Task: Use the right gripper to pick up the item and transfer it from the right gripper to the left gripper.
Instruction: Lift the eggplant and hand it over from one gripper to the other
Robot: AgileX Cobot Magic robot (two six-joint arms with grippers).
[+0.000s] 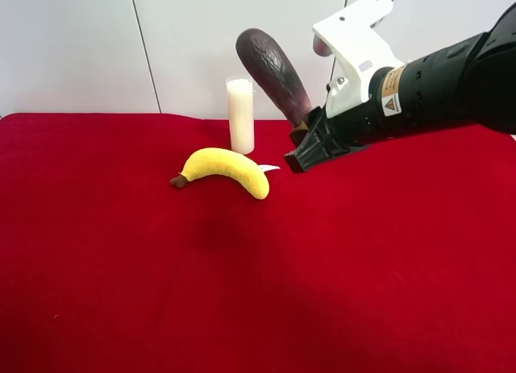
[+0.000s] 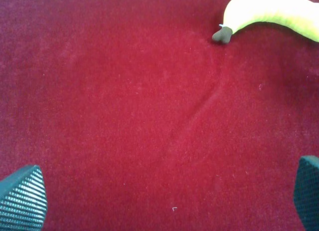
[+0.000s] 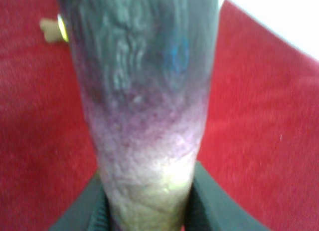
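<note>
This looks like a robot lab's test bench, a table draped in red velvety cloth [image 1: 121, 292], bare white wall panels [image 1: 72, 43] behind, a black robot arm [image 1: 451, 75] (orange-and-white sticker [image 1: 393, 91] on its side) reaching over it, and unrelated props laid out — a plush banana [image 1: 230, 167], a white candle [image 1: 240, 115].

one eggplant toy [image 1: 274, 71], one plush banana [image 1: 226, 167], one candle [image 1: 240, 115]
</note>
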